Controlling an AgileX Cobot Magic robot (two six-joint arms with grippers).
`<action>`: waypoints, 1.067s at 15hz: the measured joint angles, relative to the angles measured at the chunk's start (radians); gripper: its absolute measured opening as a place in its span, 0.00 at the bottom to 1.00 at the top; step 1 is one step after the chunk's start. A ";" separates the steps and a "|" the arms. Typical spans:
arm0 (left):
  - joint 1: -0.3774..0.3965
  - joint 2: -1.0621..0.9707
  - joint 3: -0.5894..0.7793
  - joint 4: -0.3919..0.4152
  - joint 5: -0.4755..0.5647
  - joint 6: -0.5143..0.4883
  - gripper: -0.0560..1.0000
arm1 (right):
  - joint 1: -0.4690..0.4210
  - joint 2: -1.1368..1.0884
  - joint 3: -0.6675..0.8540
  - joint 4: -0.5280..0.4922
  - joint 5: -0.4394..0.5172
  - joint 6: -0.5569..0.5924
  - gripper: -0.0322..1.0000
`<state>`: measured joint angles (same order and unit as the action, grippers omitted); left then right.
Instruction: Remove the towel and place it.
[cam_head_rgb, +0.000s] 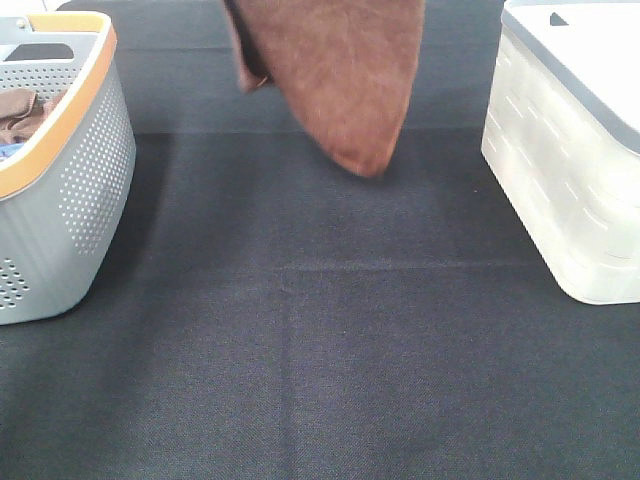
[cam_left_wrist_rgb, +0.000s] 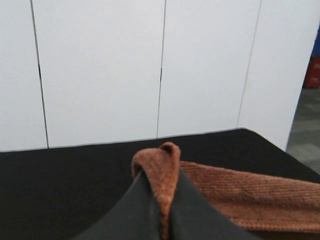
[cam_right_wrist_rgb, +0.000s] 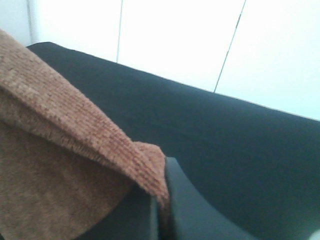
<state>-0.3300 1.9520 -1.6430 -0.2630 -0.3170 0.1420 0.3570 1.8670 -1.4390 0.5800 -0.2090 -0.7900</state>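
The towel (cam_head_rgb: 340, 80) hangs in the air over the far middle of the black-covered table (cam_head_rgb: 300, 360). It is between the perforated grey basket (cam_head_rgb: 75, 190) on the left and the white lidded bin (cam_head_rgb: 560, 170) on the right. The left gripper (cam_left_wrist_rgb: 162, 207) is clamped on a bunched fold of its edge, and the right gripper (cam_right_wrist_rgb: 157, 205) pinches the hem elsewhere. Lifting out looks done, so placing is the step in hand. The next move calls for both arms to lower together, spread the cloth on open table, then release. Another brown cloth (cam_head_rgb: 20, 115) lies in the basket.
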 joint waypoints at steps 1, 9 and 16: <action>0.000 0.046 0.000 0.002 -0.111 0.000 0.05 | -0.004 0.061 -0.068 -0.004 -0.026 -0.041 0.03; 0.010 0.189 0.000 -0.008 0.317 0.000 0.05 | -0.100 0.210 -0.190 0.093 0.580 -0.102 0.03; 0.009 0.077 0.000 -0.017 0.984 0.035 0.05 | -0.094 0.210 -0.190 -0.377 1.078 0.521 0.03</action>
<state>-0.3210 2.0290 -1.6430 -0.2800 0.6670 0.1770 0.2630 2.0770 -1.6290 0.2030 0.8690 -0.2690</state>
